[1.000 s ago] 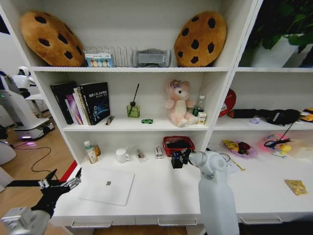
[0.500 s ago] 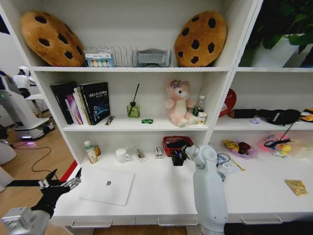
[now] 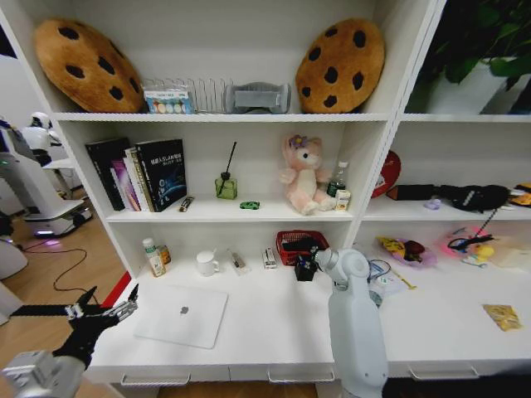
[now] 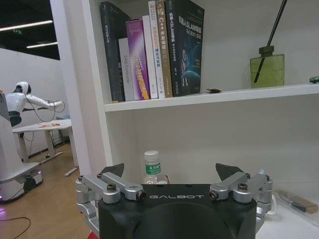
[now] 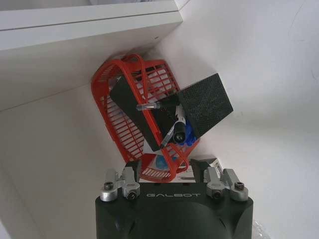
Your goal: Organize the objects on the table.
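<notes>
At the long white table [image 3: 274,332] under the shelves: one arm at the basket, one waiting.
One thin silver laptop [image 3: 182,315] lies flat and shut on the smooth top, near the front-left edge. The left gripper [image 3: 104,313] hangs beside that corner, its claw spread wide and empty. At the back, the red mesh basket [image 3: 286,239] stands against the wall; the right gripper [image 3: 305,267] is right before it, its jaws opening to let go of one black mesh pen holder in front of the basket. One green-labelled clear bottle [image 3: 152,259] stands back left, a white mug [image 3: 206,264] near it. One tiny green toy car [image 3: 250,205] sits on the shelf above.
</notes>
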Motion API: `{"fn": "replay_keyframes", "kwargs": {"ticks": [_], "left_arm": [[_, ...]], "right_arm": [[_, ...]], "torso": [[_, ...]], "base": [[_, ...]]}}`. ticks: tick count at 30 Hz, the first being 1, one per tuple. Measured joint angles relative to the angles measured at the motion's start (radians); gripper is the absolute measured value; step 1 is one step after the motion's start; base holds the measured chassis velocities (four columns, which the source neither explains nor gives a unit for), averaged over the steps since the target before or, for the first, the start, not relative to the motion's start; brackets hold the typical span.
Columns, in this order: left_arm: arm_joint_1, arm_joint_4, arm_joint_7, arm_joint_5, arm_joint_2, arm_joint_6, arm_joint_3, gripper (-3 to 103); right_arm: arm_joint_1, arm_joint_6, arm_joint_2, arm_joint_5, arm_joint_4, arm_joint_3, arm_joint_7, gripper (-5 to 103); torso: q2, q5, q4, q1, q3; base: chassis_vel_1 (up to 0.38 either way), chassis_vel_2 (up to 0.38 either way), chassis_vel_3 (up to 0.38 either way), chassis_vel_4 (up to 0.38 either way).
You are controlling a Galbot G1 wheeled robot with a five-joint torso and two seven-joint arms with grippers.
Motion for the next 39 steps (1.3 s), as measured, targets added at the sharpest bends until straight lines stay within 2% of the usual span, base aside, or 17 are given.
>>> {"fn": "replay_keyframes", "kwargs": {"ticks": [6,9,15,16,18,22,27,28,30,31,33,34,35,36,37,38,39], "left_arm": [[0.0,0.0,0.0,0.0,0.0,0.0,0.0,100],[0.0,0.0,0.0,0.0,0.0,0.0,0.0,100],[0.0,0.0,0.0,0.0,0.0,0.0,0.0,100],[0.0,0.0,0.0,0.0,0.0,0.0,0.0,100],[0.0,0.0,0.0,0.0,0.0,0.0,0.0,100],[0.0,0.0,0.0,0.0,0.0,0.0,0.0,100],[0.0,0.0,0.0,0.0,0.0,0.0,0.0,100],[0.0,0.0,0.0,0.0,0.0,0.0,0.0,100],[0.0,0.0,0.0,0.0,0.0,0.0,0.0,100],[0.0,0.0,0.0,0.0,0.0,0.0,0.0,100],[0.0,0.0,0.0,0.0,0.0,0.0,0.0,100],[0.0,0.0,0.0,0.0,0.0,0.0,0.0,100],[0.0,0.0,0.0,0.0,0.0,0.0,0.0,100],[0.0,0.0,0.0,0.0,0.0,0.0,0.0,100],[0.0,0.0,0.0,0.0,0.0,0.0,0.0,100],[0.0,0.0,0.0,0.0,0.0,0.0,0.0,100],[0.0,0.0,0.0,0.0,0.0,0.0,0.0,100]], "right_arm": [[-0.13,-0.066,-0.007,0.114,0.215,-0.094,-0.104,82],[-0.195,-0.144,-0.081,0.201,0.327,-0.104,-0.185,92],[-0.251,-0.364,-0.362,0.251,0.4,-0.01,-0.165,100],[-0.251,-0.364,-0.362,0.251,0.4,-0.01,-0.165,100],[-0.299,-0.439,-0.506,0.252,0.435,0.043,-0.153,100],[-0.422,-0.537,-0.638,0.124,0.471,0.077,-0.225,100],[-0.556,-0.607,-0.683,-0.166,0.513,0.076,-0.31,100],[-0.556,-0.607,-0.683,-0.166,0.513,0.076,-0.31,100],[-0.68,-0.588,-0.692,-0.521,0.465,0.111,-0.509,100],[-0.68,-0.588,-0.692,-0.521,0.465,0.111,-0.509,100],[-0.792,-0.515,-0.699,-0.796,0.402,0.212,-0.763,100],[-0.792,-0.515,-0.699,-0.796,0.402,0.212,-0.763,100],[-0.866,-0.458,-0.701,-0.916,0.36,0.295,-0.942,100],[-0.866,-0.458,-0.701,-0.916,0.36,0.295,-0.942,100],[-0.911,-0.403,-0.7,-0.956,0.326,0.35,-1.08,100],[-0.911,-0.403,-0.7,-0.956,0.326,0.35,-1.08,100],[-0.962,-0.344,-0.697,-0.961,0.281,0.406,-1.248,100]], "torso": [[0.0,0.0001,0.0004,0.0,0.0],[0.0,-0.0001,-0.0002,0.0,0.0],[0.0,0.0006,0.0001,0.0,0.0],[0.0,0.0006,0.0001,0.0,0.0],[0.0,-0.0001,0.0,0.0,0.0],[0.0,0.0004,-0.0006,0.0,0.0],[0.0,0.0002,0.0002,0.0,0.0],[0.0,0.0002,0.0002,0.0,0.0],[0.0,0.0003,-0.0002,0.0,0.0],[0.0,0.0003,-0.0002,0.0,0.0],[0.0,0.0004,0.0001,0.0,0.0],[0.0,0.0004,0.0001,0.0,0.0],[0.0,-0.0002,-0.0003,0.0,0.0],[0.0,-0.0002,-0.0003,0.0,0.0],[0.0,0.0,-0.0005,0.0,0.0],[0.0,0.0,-0.0005,0.0,0.0],[0.0,0.0002,-0.0002,0.0,0.0]], "base": [[0.0,0.0,0.0,0.0],[0.0,0.0,0.0,0.0],[0.0,0.0,0.0,0.0],[0.0,0.0,0.0,0.0],[0.0,0.0,0.0,0.0],[0.0,0.0,0.0,0.0],[0.0,0.0,0.0,0.0],[0.0,0.0,0.0,0.0],[0.0,0.0,0.0,0.0],[0.0,0.0,0.0,0.0],[0.0,0.0,0.0,0.0],[0.0,0.0,0.0,0.0],[0.0,0.0,0.0,0.0],[0.0,0.0,0.0,0.0],[0.0,0.0,0.0,0.0],[0.0,0.0,0.0,0.0],[0.0,0.0,0.0,0.0]]}}
